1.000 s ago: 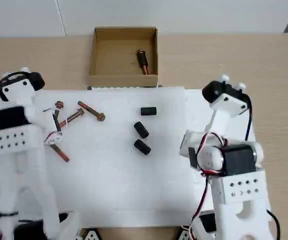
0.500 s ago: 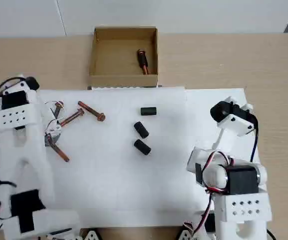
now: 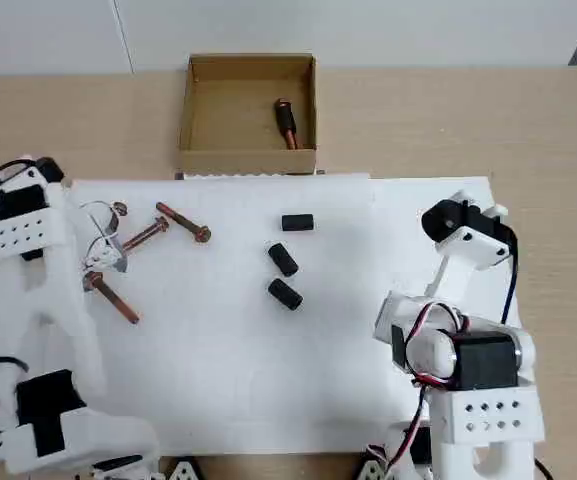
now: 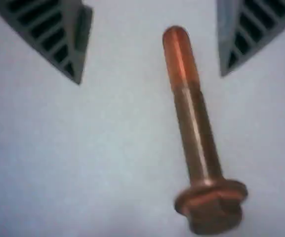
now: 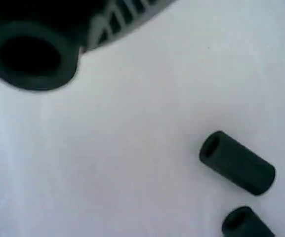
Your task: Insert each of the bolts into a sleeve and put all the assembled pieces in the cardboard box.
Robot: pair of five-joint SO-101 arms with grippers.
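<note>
1. The bolt (image 4: 191, 128) is shiny, smooth, copper-coloured metal.
2. Each sleeve (image 5: 237, 163) is dull black, like rubber.
3. The cardboard box (image 3: 228, 110), at 12 o'clock, is dull brown card.
4. The mat (image 3: 228, 350) is white and smooth.

Nothing readable is showing: no text, label, brand, number or sign is appearing on the cardboard box (image 3: 247, 160) or anywhere else.

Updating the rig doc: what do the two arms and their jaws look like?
Both the left arm and the right arm are white printed shells with black servo blocks and a plate of small round holes. A black cable trails by the left arm. Red, black and white wires loop on the right. The jaws are grey with ribbed slats.
</note>
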